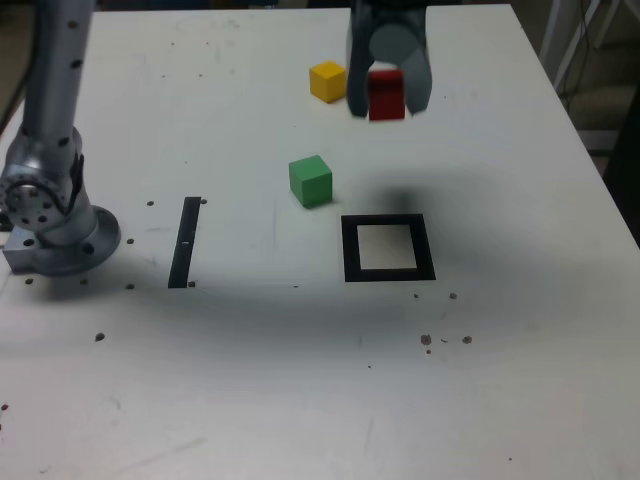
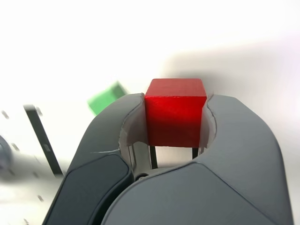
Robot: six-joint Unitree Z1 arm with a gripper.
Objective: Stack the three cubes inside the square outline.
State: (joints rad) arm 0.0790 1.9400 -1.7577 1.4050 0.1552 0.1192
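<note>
The hand (image 1: 388, 95) grips the red cube (image 1: 386, 95), apparently lifted, beyond the empty square outline (image 1: 388, 249); the yellow cube (image 1: 328, 81) and green cube (image 1: 311, 181) wait outside it, so nothing is stacked.

I work over a white table (image 1: 300, 400), its top scuffed and dotted with small dark specks, most of them toward the near edge. Soft shadows lie across its middle. Beyond the far right corner, in the exterior view, the room is dim, with pale metal bars (image 1: 580, 40) and clutter I cannot make out.
</note>
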